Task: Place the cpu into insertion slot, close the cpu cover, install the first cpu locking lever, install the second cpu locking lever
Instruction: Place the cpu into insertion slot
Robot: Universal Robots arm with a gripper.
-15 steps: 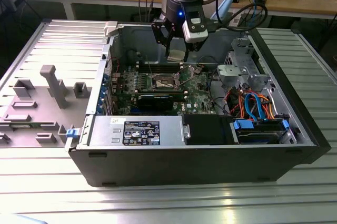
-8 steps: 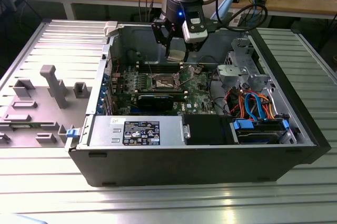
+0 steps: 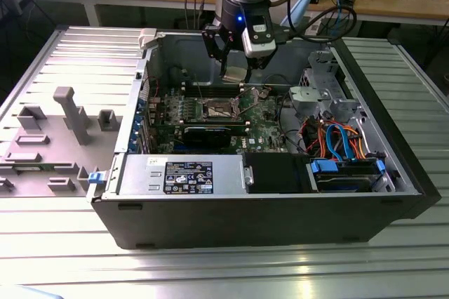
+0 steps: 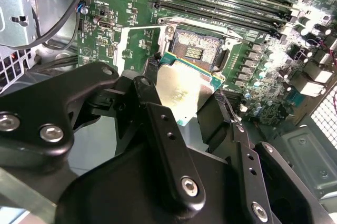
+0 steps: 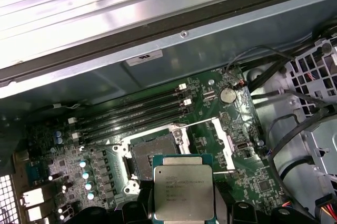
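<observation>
My gripper [image 3: 236,67] hangs inside the open computer case, shut on the cpu [image 4: 184,90], a flat square chip with a dull silver top, also seen in the first wrist view [image 5: 183,192]. The black fingers [image 4: 154,71] press on two opposite edges of the chip. It is held in the air a little above and beside the insertion slot [image 4: 197,50], whose dark square centre lies bare on the green motherboard [image 3: 219,109] [image 5: 152,153]. The cpu cover [image 5: 213,129], a thin metal frame with a window, is swung open to one side of the slot [image 4: 134,45].
Long black memory slots [image 5: 137,113] run just behind the socket. A black graphics card [image 3: 210,133] lies in front of it. A grey drive cage [image 3: 319,92] and coloured cables [image 3: 337,137] fill the exterior view's right. The power supply [image 3: 182,173] sits along the front.
</observation>
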